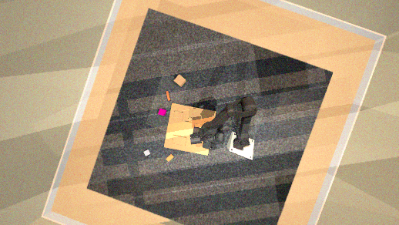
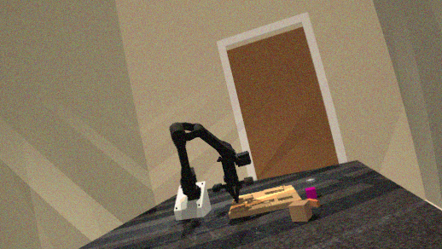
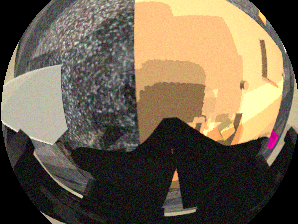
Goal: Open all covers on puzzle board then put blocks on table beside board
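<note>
The pale wooden puzzle board point(image 1: 170, 141) point(image 2: 257, 209) point(image 3: 185, 43) lies beside the arm's base. Its slots and cover pieces are blurred, so I cannot tell each cover's state. A small round pin point(image 3: 244, 85) shows on it in the wrist view. My gripper point(image 2: 236, 200) point(image 3: 169, 120) is shut and empty, tips low at the board's base-side end; contact is unclear. The arm hides part of the board from above. A magenta block point(image 1: 162, 112) point(image 2: 311, 193) point(image 3: 273, 140), a slim orange piece point(image 1: 168, 95), a white piece point(image 1: 146, 152) and a yellow-orange piece point(image 1: 169, 158) lie off the board.
A larger tan cube point(image 1: 179, 80) point(image 2: 300, 211) stands on the dark table point(image 1: 231, 185) point(image 2: 363, 213), beyond the slim orange piece. The arm's white base plate point(image 1: 246, 153) point(image 2: 193, 212) point(image 3: 35, 102) is close to the board's near end.
</note>
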Controlling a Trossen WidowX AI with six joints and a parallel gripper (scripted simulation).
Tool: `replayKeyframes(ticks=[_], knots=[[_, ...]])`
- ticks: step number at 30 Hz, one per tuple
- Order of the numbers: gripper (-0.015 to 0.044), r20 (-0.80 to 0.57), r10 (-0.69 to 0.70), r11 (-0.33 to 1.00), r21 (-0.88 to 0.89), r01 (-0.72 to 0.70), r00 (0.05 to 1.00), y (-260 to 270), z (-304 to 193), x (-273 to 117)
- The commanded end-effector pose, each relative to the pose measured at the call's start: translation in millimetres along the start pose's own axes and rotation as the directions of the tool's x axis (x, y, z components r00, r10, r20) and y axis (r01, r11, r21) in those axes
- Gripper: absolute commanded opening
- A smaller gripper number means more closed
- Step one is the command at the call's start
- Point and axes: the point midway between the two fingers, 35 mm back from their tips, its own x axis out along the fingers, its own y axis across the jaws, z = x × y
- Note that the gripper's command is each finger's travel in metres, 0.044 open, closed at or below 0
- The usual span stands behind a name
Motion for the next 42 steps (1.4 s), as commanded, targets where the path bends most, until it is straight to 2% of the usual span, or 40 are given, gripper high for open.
replayKeyframes(ticks=[1,42], knots=[[0.0000,0.003,0.005,1.000,0.002,-0.005,1.000,4.6,5.6,1.0],[0.0000,0.006,0.005,1.000,0.001,-0.005,1.000,3.7,6.9,-49.2]])
